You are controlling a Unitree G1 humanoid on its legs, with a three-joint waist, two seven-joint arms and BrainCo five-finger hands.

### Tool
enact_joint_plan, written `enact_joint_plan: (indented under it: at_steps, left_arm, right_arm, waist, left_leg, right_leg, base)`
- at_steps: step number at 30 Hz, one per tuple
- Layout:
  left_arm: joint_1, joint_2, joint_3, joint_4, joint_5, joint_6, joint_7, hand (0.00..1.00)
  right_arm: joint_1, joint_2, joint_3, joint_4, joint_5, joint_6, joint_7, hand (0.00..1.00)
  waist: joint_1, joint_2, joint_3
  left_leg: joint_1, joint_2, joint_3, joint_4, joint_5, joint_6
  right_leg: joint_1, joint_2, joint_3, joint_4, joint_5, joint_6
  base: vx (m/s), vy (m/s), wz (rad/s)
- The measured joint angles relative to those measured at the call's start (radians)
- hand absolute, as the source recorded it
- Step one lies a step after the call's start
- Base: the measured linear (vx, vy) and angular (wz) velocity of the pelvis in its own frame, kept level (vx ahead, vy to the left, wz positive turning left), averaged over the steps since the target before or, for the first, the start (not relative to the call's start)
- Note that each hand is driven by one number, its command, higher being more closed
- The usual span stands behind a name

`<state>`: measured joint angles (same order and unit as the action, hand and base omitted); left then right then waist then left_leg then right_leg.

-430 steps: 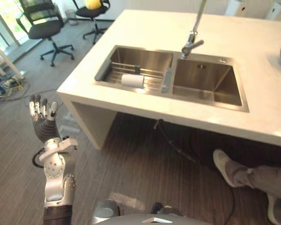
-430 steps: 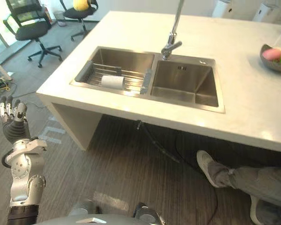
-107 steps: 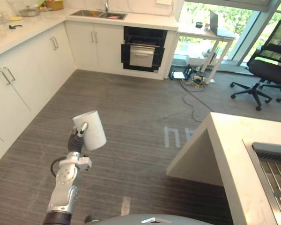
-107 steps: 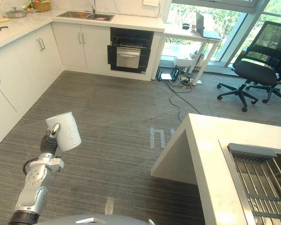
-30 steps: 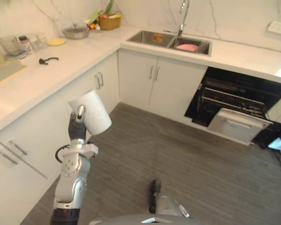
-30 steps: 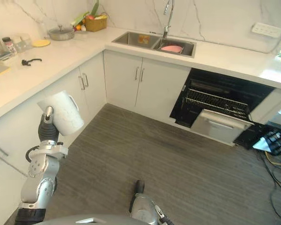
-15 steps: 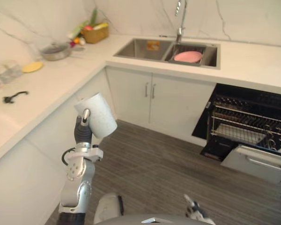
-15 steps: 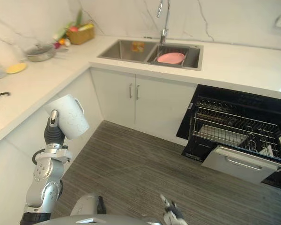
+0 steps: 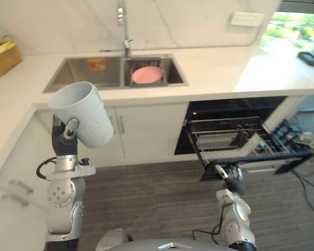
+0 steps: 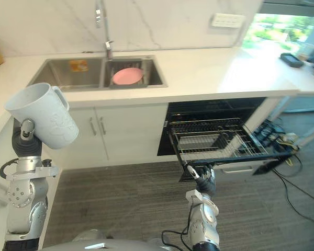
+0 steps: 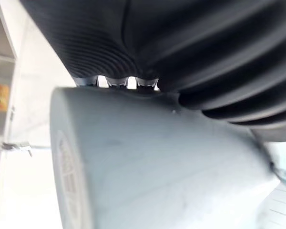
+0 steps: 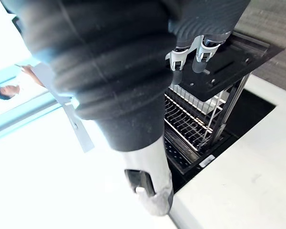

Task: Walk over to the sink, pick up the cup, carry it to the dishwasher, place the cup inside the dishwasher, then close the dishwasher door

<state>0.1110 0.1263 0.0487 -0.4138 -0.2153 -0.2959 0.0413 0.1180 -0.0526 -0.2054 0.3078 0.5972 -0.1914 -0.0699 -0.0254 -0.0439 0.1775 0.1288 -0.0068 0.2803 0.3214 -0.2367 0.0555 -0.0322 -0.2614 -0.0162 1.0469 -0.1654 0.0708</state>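
My left hand (image 9: 67,137) is raised at the left, its fingers and thumb curled round a pale grey cup (image 9: 83,116) that tilts with its mouth up and to the left. In the left wrist view the cup (image 11: 157,167) lies right against the hand's ribbed cover. The dishwasher (image 9: 235,137) stands open under the counter right of centre, with its wire rack (image 10: 214,137) pulled out over the lowered door. Low in front of that rack hangs my right hand (image 9: 230,175), empty, with its fingers (image 12: 195,52) straight.
Above white cabinets (image 9: 141,130), a double steel sink (image 9: 94,73) with a pink plate (image 9: 146,75) and a tall faucet (image 9: 124,31) sits in the white counter (image 9: 225,70). A woven basket (image 9: 2,55) stands far left. Cables (image 9: 303,137) lie on the floor at the right.
The view has swung right and closer, so the sink and open dishwasher now face me. The cup stays in my left hand. My right hand has come into view below the rack.
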Motion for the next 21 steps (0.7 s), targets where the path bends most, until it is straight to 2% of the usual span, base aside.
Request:
enact_joint_plan:
  at_steps: [1,2,3,4,5,6,7,8,10,12,14,15,16,17,18,19,21]
  left_arm:
    - [-0.001,0.0,-0.008,0.002,0.016,0.0,0.002,1.0]
    - [-0.003,0.0,-0.015,0.002,0.025,-0.001,0.007,1.0]
    - [-0.004,0.0,-0.015,0.002,0.026,-0.004,0.01,1.0]
    - [-0.006,0.004,-0.007,0.002,0.026,-0.012,0.018,1.0]
    - [-0.004,0.009,-0.005,0.002,0.032,-0.014,0.021,1.0]
    - [0.002,0.02,0.01,0.003,0.057,-0.017,0.033,1.0]
    - [0.005,0.016,0.017,0.017,0.075,-0.023,0.052,1.0]
    - [0.004,0.003,0.017,0.035,0.083,-0.023,0.063,1.0]
    - [-0.013,-0.009,-0.005,0.078,0.105,-0.022,0.078,1.0]
    - [-0.028,-0.012,-0.036,0.088,0.113,-0.022,0.084,1.0]
    - [-0.025,-0.013,-0.063,0.098,0.139,-0.019,0.097,1.0]
    - [-0.025,-0.013,-0.081,0.111,0.142,-0.018,0.11,1.0]
    - [-0.019,-0.013,-0.089,0.118,0.142,-0.008,0.122,1.0]
    - [-0.009,-0.014,-0.089,0.121,0.142,-0.005,0.129,1.0]
    - [0.013,-0.018,-0.089,0.128,0.142,0.005,0.133,1.0]
    - [0.033,-0.026,-0.09,0.144,0.142,0.006,0.133,1.0]
    - [0.059,-0.037,-0.089,0.158,0.143,0.006,0.137,1.0]
  right_arm:
    - [0.017,0.014,0.015,-0.043,-0.019,0.001,0.016,0.0]
    - [0.031,0.021,0.027,-0.109,-0.041,0.006,0.037,0.0]
    - [0.034,0.025,0.029,-0.146,-0.051,0.01,0.046,0.0]
    - [0.034,0.026,0.035,-0.217,-0.055,0.012,0.058,0.0]
    - [0.034,0.026,0.035,-0.247,-0.055,0.012,0.076,0.0]
    - [0.034,0.026,0.037,-0.296,-0.052,0.013,0.11,0.0]
    - [0.034,0.012,0.041,-0.331,-0.043,0.015,0.148,0.0]
    - [0.03,-0.003,0.041,-0.342,-0.039,0.015,0.163,0.0]
    - [0.02,-0.032,0.036,-0.406,-0.032,0.02,0.201,0.0]
    - [0.013,-0.037,0.037,-0.412,-0.033,0.024,0.205,0.0]
    - [0.014,-0.036,0.04,-0.413,-0.032,0.035,0.221,0.0]
    - [0.013,-0.037,0.041,-0.415,-0.03,0.043,0.237,0.0]
    - [0.013,-0.038,0.044,-0.417,-0.011,0.049,0.255,0.0]
    - [0.013,-0.039,0.046,-0.418,-0.007,0.049,0.268,0.0]
    - [0.013,-0.039,0.045,-0.424,-0.005,0.049,0.289,0.0]
    - [0.016,-0.039,0.048,-0.437,-0.006,0.05,0.311,0.0]
    - [0.011,-0.04,0.054,-0.458,-0.006,0.05,0.331,0.0]
  waist:
    - [-0.01,0.014,0.002]
    - [-0.019,0.039,0.009]
    - [-0.022,0.04,0.007]
    - [-0.023,0.045,0.007]
    - [-0.021,0.042,0.005]
    - [-0.01,0.01,-0.006]
    - [0.002,-0.019,-0.014]
    - [0.009,-0.004,-0.018]
    - [-0.023,0.046,-0.014]
    - [-0.039,0.059,-0.01]
    - [-0.033,0.062,-0.01]
    - [-0.028,0.077,-0.009]
    - [-0.02,0.094,0.001]
    - [-0.011,0.101,0.001]
    - [0.002,0.111,-0.006]
    - [0.009,0.11,-0.008]
    - [0.016,0.114,-0.012]
  left_leg:
    - [0.053,0.02,0.032,-0.033,-0.01,-0.006]
    - [0.091,0.043,0.066,-0.066,-0.014,-0.02]
    - [0.106,0.056,0.083,-0.08,-0.015,-0.03]
    - [0.134,0.068,0.126,-0.106,-0.02,-0.049]
    - [0.147,0.069,0.146,-0.118,-0.022,-0.054]
    - [0.187,0.048,0.17,-0.133,-0.027,-0.067]
    - [0.207,0.032,0.163,-0.132,-0.037,-0.077]
    - [0.214,0.048,0.154,-0.13,-0.04,-0.078]
    - [0.212,0.068,0.132,-0.133,-0.043,-0.075]
    - [0.206,0.08,0.132,-0.104,-0.04,-0.075]
    - [0.156,0.119,0.136,0.07,-0.038,-0.071]
    - [0.074,0.178,0.132,0.282,-0.005,-0.04]
    - [-0.01,0.25,0.115,0.497,0.09,-0.046]
    - [-0.045,0.27,0.093,0.575,0.089,-0.064]
    - [-0.103,0.285,0.065,0.634,0.041,-0.082]
    - [-0.138,0.284,0.056,0.596,-0.003,-0.082]
    - [-0.161,0.263,0.046,0.438,-0.031,-0.082]
  right_leg:
    - [-0.054,-0.002,-0.07,0.013,-0.049,-0.035]
    - [-0.109,0.005,-0.152,-0.056,-0.091,-0.036]
    - [-0.128,0.008,-0.199,-0.121,-0.099,-0.034]
    - [-0.153,0.011,-0.304,-0.279,-0.091,-0.033]
    - [-0.16,0.011,-0.359,-0.362,-0.064,-0.039]
    - [-0.162,0.023,-0.458,-0.512,0.077,-0.077]
    - [-0.143,0.028,-0.52,-0.57,0.096,-0.192]
    - [-0.142,0.05,-0.512,-0.579,0.097,-0.192]
    - [-0.144,0.101,-0.498,-0.614,0.088,-0.183]
    - [-0.147,0.12,-0.483,-0.622,0.059,-0.172]
    - [-0.121,0.145,-0.462,-0.648,0.035,-0.165]
    - [-0.081,0.176,-0.458,-0.696,0.038,-0.164]
    - [-0.021,0.217,-0.433,-0.76,0.043,-0.165]
    - [0.003,0.23,-0.421,-0.786,0.055,-0.166]
    - [0.036,0.243,-0.398,-0.815,0.058,-0.165]
    - [0.063,0.243,-0.376,-0.84,0.057,-0.161]
    - [0.091,0.233,-0.338,-0.868,0.058,-0.15]
  base:
    - [0.27,0.013,-0.79]
    - [0.27,0.009,-0.75]
    - [0.28,0.001,-0.82]
    - [0.25,-0.008,-0.71]
    - [0.36,-0.035,-0.97]
    - [0.43,-0.069,-1.09]
    - [0.44,-0.093,-1.2]
    - [0.41,-0.11,-1.02]
    - [0.33,-0.107,-0.54]
    - [0.21,-0.089,-0.33]
    - [0.16,-0.104,-0.36]
    - [0.19,-0.117,-0.4]
    - [0.18,-0.077,-0.44]
    - [0.21,-0.049,-0.65]
    - [0.22,-0.02,-0.7]
    - [0.23,-0.026,-0.69]
    - [0.24,0.013,-0.64]
